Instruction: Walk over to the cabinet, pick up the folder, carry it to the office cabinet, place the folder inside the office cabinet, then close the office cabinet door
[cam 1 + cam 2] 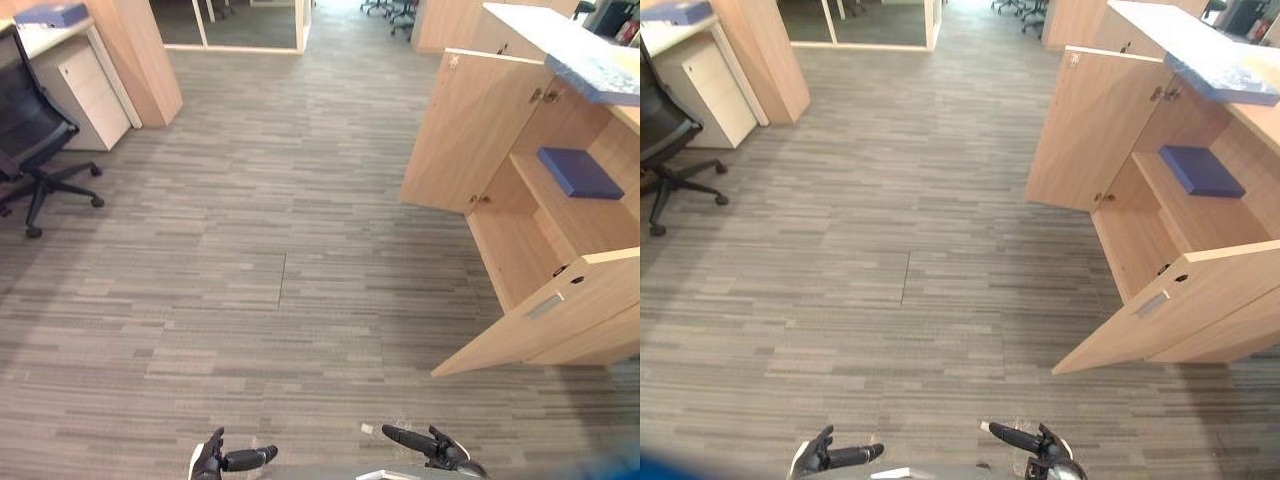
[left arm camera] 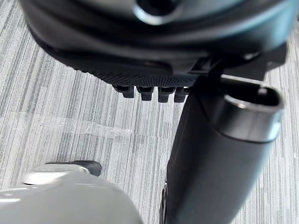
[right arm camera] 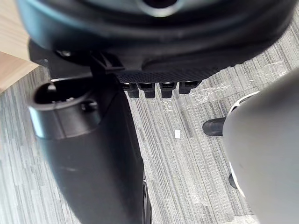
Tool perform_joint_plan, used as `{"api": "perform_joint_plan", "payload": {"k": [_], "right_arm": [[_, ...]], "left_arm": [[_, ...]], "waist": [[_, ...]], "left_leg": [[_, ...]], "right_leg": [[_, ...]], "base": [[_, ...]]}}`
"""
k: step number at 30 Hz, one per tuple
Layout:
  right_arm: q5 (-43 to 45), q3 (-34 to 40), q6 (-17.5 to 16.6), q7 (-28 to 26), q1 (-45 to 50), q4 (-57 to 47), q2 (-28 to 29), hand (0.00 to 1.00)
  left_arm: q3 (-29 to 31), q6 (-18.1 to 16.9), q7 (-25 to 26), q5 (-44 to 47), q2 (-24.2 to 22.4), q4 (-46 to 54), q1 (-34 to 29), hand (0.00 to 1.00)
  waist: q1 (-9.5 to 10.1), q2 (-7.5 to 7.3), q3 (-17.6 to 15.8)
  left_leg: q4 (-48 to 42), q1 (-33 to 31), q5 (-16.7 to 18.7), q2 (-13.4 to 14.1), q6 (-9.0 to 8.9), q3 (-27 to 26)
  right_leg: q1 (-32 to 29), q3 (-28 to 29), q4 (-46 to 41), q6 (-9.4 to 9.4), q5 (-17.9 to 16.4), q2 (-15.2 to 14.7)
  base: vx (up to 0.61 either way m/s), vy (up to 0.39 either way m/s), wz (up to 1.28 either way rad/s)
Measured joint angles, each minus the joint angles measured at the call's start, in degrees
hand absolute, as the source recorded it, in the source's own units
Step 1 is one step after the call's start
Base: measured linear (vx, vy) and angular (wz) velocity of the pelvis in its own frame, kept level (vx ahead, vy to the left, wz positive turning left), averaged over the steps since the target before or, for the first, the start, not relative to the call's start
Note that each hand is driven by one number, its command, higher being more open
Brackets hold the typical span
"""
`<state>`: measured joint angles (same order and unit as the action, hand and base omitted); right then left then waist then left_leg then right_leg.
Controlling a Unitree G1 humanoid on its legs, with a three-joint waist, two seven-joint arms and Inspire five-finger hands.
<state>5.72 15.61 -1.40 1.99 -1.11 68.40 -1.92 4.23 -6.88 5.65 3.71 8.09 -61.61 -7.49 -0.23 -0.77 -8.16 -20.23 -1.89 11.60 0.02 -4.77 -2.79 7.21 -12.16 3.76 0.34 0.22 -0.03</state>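
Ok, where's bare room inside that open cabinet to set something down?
The shelf is bare between the blue folder and the near door, and the lower compartment beneath is bare too. Only the shelf's far end, where the folder lies, is taken.

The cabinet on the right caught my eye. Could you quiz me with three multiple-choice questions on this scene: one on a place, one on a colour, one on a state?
1. The folder to the robot's right lies
A. on the floor
B. on the chair seat
C. on a shelf inside the cabinet

2. The office chair is
A. black
B. red
C. white

3. The cabinet's doors are
A. both shut
B. both swung open
C. one open, one shut

Answers:
1 C: the folder rests flat on a shelf inside the cabinet.
2 A: the office chair has a black back and base.
3 B: the far door and the near door both stand out from the cabinet.
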Motion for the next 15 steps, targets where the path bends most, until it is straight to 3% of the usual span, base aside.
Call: {"api": "perform_joint_plan", "payload": {"k": [1, 3, 5, 8, 10, 12, 13, 14, 15], "right_arm": [[0.68, 0.05, -0.05, 0.07, -0.09, 0.01, -0.17, 1.00], [1.24, 1.39, -0.07, 0.62, -0.28, 0.00, -0.86, 1.00], [1.23, 1.88, -0.07, 1.25, -0.30, 0.02, -1.24, 1.00], [1.43, 2.56, -0.08, 1.55, -0.53, 0.83, -1.49, 1.00], [1.63, 3.76, -0.07, 2.12, -0.50, 0.93, -1.36, 1.00], [1.61, 3.96, -0.08, 2.40, -0.43, 0.80, -1.37, 1.00], [1.58, 4.04, -0.06, 2.57, -0.30, 0.79, -1.19, 1.00], [1.16, 5.31, 0.04, 2.45, -0.51, 1.05, -0.59, 1.00], [1.01, 6.55, 0.15, 2.01, -0.60, 1.08, -0.29, 1.00]], "left_arm": [[0.02, -0.01, 0.24, 0.03, -0.25, 0.55, -0.16, 1.00], [1.81, -0.77, 0.74, 0.13, -1.76, 2.89, -0.07, 1.00], [2.02, -1.66, 1.28, 0.12, -2.08, 4.17, -0.23, 1.00], [1.84, -2.73, 1.53, 0.11, -2.24, 4.21, 0.05, 1.00], [2.31, -2.95, 1.50, 0.14, -2.35, 4.29, -0.06, 1.00], [3.68, -2.84, 1.63, 0.21, -2.96, 4.68, -0.44, 1.00], [4.52, -2.69, 1.60, 0.24, -3.01, 4.83, -0.50, 1.00], [5.82, -2.64, 1.80, 0.23, -2.87, 5.43, -0.50, 1.00], [6.29, -2.64, 2.19, 0.22, -2.87, 5.97, -0.50, 1.00]], "waist": [[0.01, 0.60, -0.44], [0.51, 1.86, -2.03], [0.81, 2.66, -2.29], [1.26, 2.57, -2.44], [1.29, 2.41, -2.54], [1.22, 2.52, -2.58], [1.31, 2.11, -2.67], [1.76, 1.17, -3.02], [1.91, 0.72, -3.05]], "left_leg": [[-6.57, -2.85, 0.98, 0.93, -0.98, -0.74], [-21.33, -9.15, 1.47, 3.58, -1.19, -2.09], [-24.74, -12.68, 4.23, 5.15, 0.25, -2.38], [-12.70, -15.21, 3.24, 5.78, 0.73, -1.39], [-2.20, -15.42, -0.50, 5.87, 0.09, -0.32], [8.24, -14.98, -5.82, 6.75, -1.13, 0.72], [8.81, -14.28, -12.00, 6.31, -1.81, -1.47], [5.85, -14.31, -13.30, 5.06, -0.11, -4.24], [3.20, -15.11, -11.34, 4.52, 1.68, -5.20]], "right_leg": [[0.15, 0.10, -0.56, -0.63, -0.66, 0.44], [1.96, 0.59, -1.32, -1.44, -1.65, 1.29], [2.12, 1.32, -2.84, -1.35, -2.77, 0.79], [1.89, 3.30, -3.61, 0.33, -4.06, -2.33], [2.14, 4.49, -3.74, 2.10, -5.19, -4.91], [2.84, 5.71, -3.98, 4.37, -6.64, -7.35], [3.94, 5.99, -3.99, 6.22, -8.04, -9.55], [4.98, 5.96, -4.60, 6.46, -9.44, -12.13], [4.87, 5.94, -5.66, 5.94, -9.74, -13.01]], "base": [[-0.05, 0.009, -0.03], [0.00, 0.019, -0.05], [0.06, 0.059, -0.15], [0.12, 0.151, -0.30], [0.23, 0.265, -0.34], [0.30, 0.353, -0.26], [0.35, 0.413, -0.28], [0.46, 0.480, -0.28], [0.41, 0.369, -0.29]]}}
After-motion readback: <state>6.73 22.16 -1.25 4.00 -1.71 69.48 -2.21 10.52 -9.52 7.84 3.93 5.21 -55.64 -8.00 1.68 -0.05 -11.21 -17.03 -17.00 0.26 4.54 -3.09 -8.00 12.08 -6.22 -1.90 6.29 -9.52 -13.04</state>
